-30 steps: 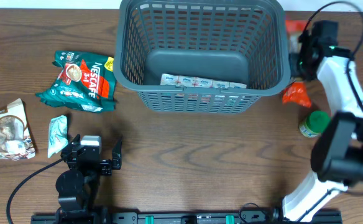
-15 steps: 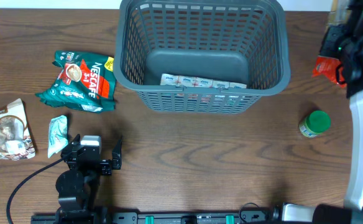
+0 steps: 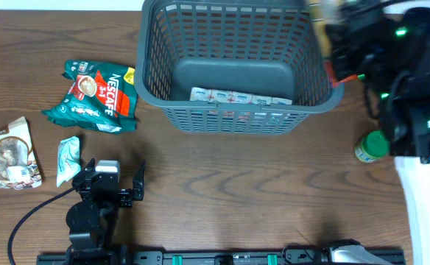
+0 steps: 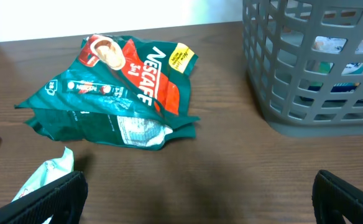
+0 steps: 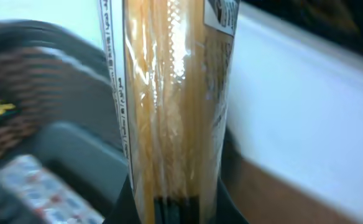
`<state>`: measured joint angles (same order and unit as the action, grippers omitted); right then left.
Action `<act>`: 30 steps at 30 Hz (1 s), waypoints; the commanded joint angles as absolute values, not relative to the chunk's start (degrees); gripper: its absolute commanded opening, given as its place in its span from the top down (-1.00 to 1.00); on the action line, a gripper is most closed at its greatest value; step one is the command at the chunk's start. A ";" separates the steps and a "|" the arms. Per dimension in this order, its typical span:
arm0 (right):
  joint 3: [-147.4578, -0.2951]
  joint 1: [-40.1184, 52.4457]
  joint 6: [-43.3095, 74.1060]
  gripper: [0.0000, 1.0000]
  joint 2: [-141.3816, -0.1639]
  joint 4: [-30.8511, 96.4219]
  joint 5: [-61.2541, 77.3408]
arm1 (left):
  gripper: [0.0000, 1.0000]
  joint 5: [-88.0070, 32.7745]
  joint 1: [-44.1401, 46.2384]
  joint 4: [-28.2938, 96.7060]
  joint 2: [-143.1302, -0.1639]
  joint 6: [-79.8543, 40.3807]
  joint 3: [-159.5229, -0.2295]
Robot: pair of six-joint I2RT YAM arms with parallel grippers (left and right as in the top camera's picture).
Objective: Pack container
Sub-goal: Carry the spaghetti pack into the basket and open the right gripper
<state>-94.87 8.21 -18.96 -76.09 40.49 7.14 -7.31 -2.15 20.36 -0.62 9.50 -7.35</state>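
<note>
The large dark grey lattice basket (image 3: 237, 110) stands at the back middle of the table, with a row of white cartons (image 3: 241, 96) on its floor. It also shows in the left wrist view (image 4: 312, 93) and, blurred, in the right wrist view (image 5: 20, 124). My right gripper (image 3: 340, 44) (image 5: 175, 199) is shut on a long clear packet of yellow noodles (image 5: 169, 93) and holds it above the basket's right rim. My left gripper (image 3: 113, 178) (image 4: 197, 199) is open and empty, low over the table at the front left.
A green and red Nescafe packet (image 3: 93, 96) (image 4: 119, 87) lies left of the basket. A small white-green packet (image 3: 68, 158) (image 4: 45, 174) and a crumpled packet (image 3: 9, 154) lie at the far left. A green-capped jar (image 3: 372, 146) stands right of the basket.
My right arm has lifted the long packet from the table right of the basket and swung it left over the basket's right rim. The left arm has not moved.
</note>
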 commanded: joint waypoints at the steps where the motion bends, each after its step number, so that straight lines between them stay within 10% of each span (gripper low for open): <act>1: -98.85 15.35 -28.64 0.98 -73.65 38.22 9.96 | -0.97 -6.87 -2.35 20.47 -0.23 10.48 -6.22; 30: -98.83 20.23 -39.57 0.97 -95.20 54.65 14.28 | -0.97 -6.87 -2.35 20.47 -0.23 10.48 -6.22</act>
